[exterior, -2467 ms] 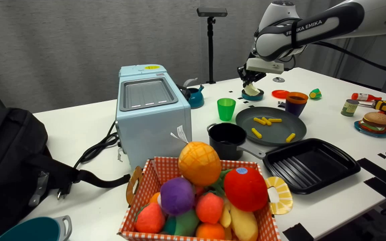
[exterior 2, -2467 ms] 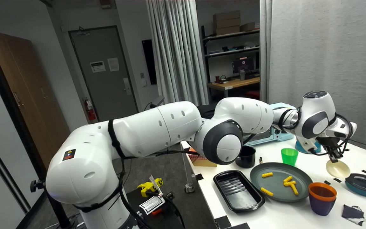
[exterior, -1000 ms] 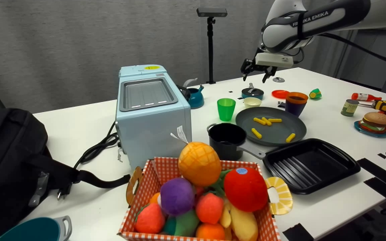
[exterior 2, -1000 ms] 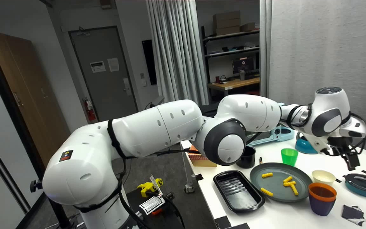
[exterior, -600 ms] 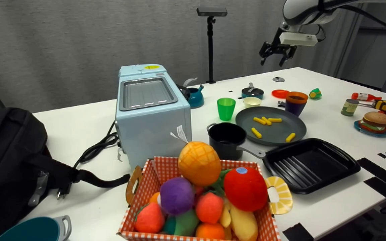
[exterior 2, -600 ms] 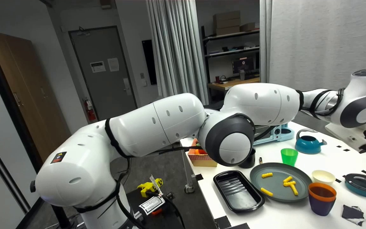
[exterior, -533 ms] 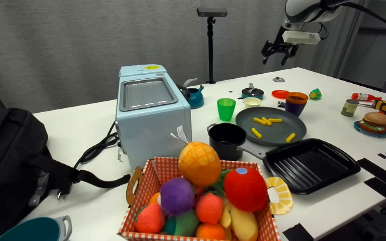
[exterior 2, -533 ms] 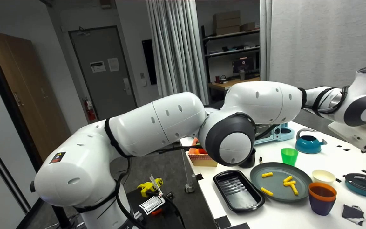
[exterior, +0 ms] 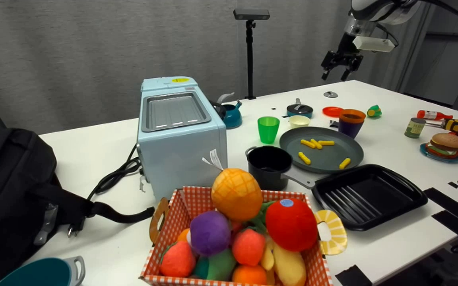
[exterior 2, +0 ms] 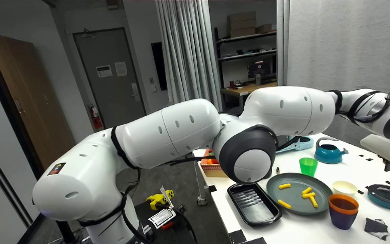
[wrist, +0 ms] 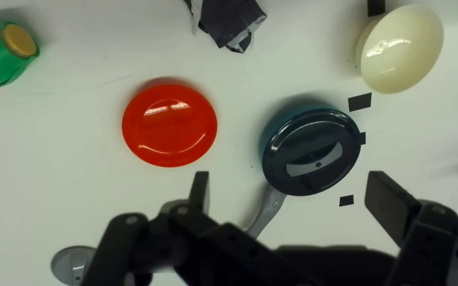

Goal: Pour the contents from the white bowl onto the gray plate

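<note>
The pour looks done, with yellow sticks (exterior: 316,143) on the gray plate (exterior: 324,155) and the white bowl (exterior: 299,121) just past its far edge in an exterior view, so the gripper (exterior: 334,76), fingers spread and holding nothing, should leave slowly and high, bumping nothing.

Light-blue toaster oven (exterior: 183,157) is standing near a teal kettle (exterior 2: 328,155) and green cup (exterior: 268,130). Checked basket (exterior: 197,198) is holding plush fruit (exterior: 211,233). Grill pan (exterior: 372,196) is lying near the black saucepan (exterior: 266,174). Orange cup (exterior 2: 344,204) is nesting in a purple cup (exterior 2: 342,219). Toy burger (exterior: 446,143) is resting on a blue plate (exterior: 443,159). Red dish (wrist: 169,125) is lying near a lidded teal pan (wrist: 312,137).
</note>
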`<state>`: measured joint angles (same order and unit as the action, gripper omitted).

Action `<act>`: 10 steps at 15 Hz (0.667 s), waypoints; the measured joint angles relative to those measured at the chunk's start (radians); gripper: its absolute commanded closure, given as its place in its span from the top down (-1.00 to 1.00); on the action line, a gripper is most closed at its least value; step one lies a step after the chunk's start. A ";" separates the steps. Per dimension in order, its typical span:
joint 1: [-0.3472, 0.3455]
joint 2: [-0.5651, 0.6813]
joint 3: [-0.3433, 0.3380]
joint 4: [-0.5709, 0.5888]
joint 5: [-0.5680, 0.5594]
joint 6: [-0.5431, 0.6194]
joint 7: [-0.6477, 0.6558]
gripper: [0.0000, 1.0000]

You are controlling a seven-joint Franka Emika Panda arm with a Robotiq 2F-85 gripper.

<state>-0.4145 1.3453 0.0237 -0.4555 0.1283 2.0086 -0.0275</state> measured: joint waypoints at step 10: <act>-0.012 0.004 0.014 0.000 0.009 -0.048 -0.055 1.00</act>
<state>-0.4266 1.3490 0.0374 -0.4553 0.1369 1.9601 -0.0825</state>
